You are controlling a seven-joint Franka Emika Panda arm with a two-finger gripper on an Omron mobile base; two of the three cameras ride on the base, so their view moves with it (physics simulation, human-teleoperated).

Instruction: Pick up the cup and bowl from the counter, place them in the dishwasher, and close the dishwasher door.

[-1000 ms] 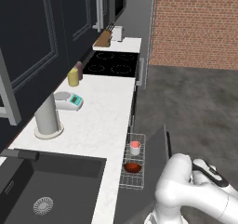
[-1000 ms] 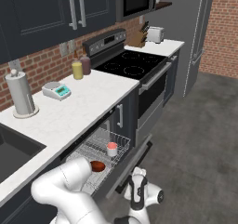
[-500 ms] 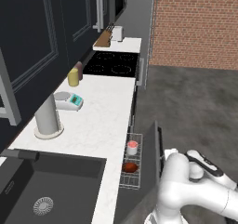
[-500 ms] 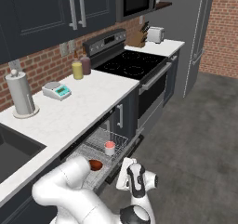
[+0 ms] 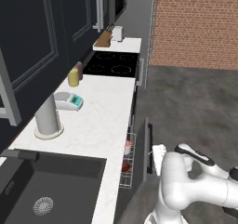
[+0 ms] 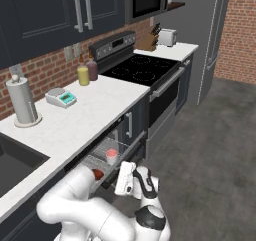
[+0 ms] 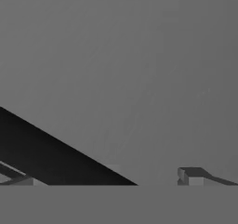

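Dishwasher door (image 5: 148, 146) stands nearly upright but not shut, a gap left at the top, rack (image 5: 127, 167) still poking out from under the counter (image 5: 100, 125). Cup (image 6: 112, 156) and bowl (image 6: 98, 174) both sit in the rack, cup toward the stove, bowl toward the sink; the cup shows as a pale pink spot at (image 5: 127, 147), the bowl as a red one just below it at (image 5: 125, 166). So loading looks done and only the closing step is left.

Gripper (image 6: 125, 179) is on the room side of the door, pressed up against its outer face or just off it, can't tell contact. In the hand view one dark fingertip (image 7: 190, 175) sits low against a flat grey panel, likely the door face. Fingers spread wide, nothing between them.

Key relation: door's flat face lies between gripper and rack, so the push goes toward the cabinet, straight into the panel's face. Rack sticking out slides in as the door is pushed.
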